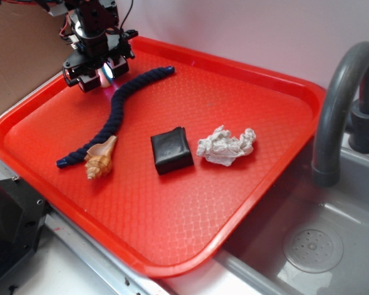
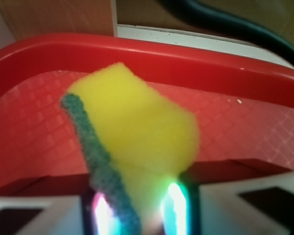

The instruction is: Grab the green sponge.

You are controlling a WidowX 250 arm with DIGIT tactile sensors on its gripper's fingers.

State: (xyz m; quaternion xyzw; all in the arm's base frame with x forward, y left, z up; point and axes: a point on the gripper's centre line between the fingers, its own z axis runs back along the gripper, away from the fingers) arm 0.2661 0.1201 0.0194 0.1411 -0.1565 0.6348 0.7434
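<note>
The green sponge (image 2: 137, 122) is a yellow foam block with a dark green scouring layer along its left side, and it fills the middle of the wrist view. Its near end is pinched narrow between my two lit fingers (image 2: 176, 208). My gripper (image 2: 137, 208) is shut on it. In the exterior view the gripper (image 1: 103, 77) hangs over the far left corner of the red tray (image 1: 172, 261), by the upper end of the rope. There the sponge is hidden behind the fingers.
On the tray lie a dark blue rope (image 1: 120, 104), a seashell (image 1: 101, 158), a black square pad (image 1: 171, 150) and a crumpled white cloth (image 1: 226, 146). To the right are a grey faucet (image 1: 338, 104) and a sink (image 1: 313, 246). The tray's raised rim (image 2: 186, 58) runs just beyond the sponge.
</note>
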